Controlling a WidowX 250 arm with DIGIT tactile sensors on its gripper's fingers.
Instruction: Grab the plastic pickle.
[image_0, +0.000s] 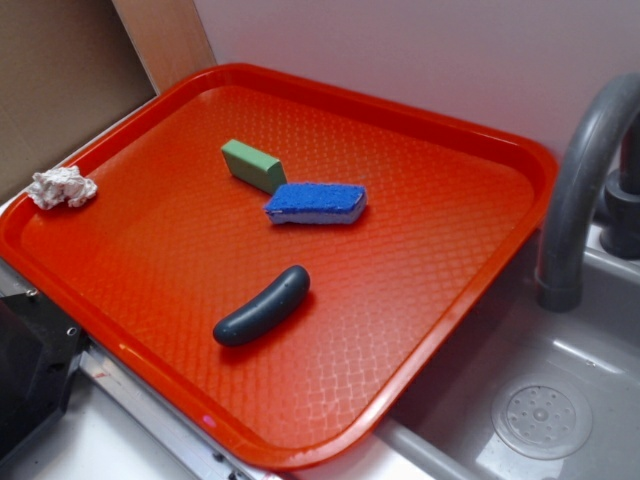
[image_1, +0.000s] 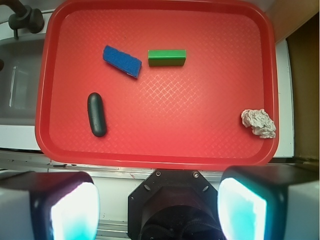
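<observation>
Wrist view: your fingers (image_1: 155, 205) stand spread wide, gripping nothing, short of the red tray (image_1: 160, 159). Plastic pickle (image_1: 96, 114) lies ahead-left of them, untouched. Approach, descent and grasp all remain.

Exterior oblique, near; wrist overhead, higher; both share tray (image_0: 430, 135)
</observation>
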